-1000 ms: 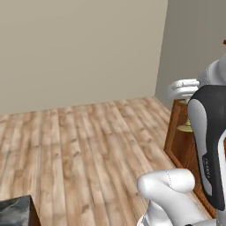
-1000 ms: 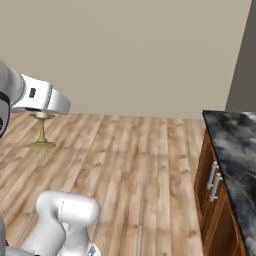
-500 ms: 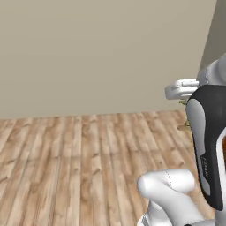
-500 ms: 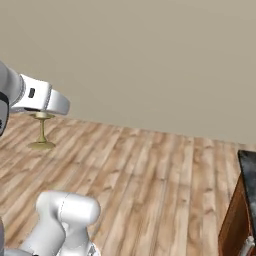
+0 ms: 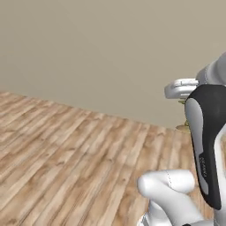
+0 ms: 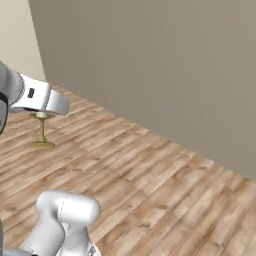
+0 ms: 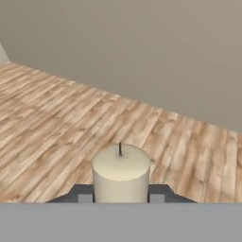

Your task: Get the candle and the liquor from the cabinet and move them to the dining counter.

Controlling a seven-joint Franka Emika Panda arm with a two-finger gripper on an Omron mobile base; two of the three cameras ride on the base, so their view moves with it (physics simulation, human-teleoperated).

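In the left base view we see a wide wooden floor (image 5: 75, 150) that runs up to a plain beige wall (image 5: 101, 53). The floor is bare and open out to the left edge. Our white arm (image 5: 205, 145) stands at the right edge. Just past it peeks the olive-gold foot of the candle (image 5: 182, 128), up in the air over the floor.

In the right base view the floor (image 6: 165, 190) is wide open to the right, and the wall (image 6: 165, 70) slants across the top. Near the left edge our gripper (image 6: 42, 114) holds the candle (image 6: 42, 131) upright from the side. Its thin stem and round foot hang free below, with room all around.

In the hand view the cream candle (image 7: 121, 174) with its small dark wick sits right between our two dark fingertips (image 7: 85, 194), which are clamped on it. Bare floor (image 7: 61, 123) stretches ahead to the wall (image 7: 142, 42).
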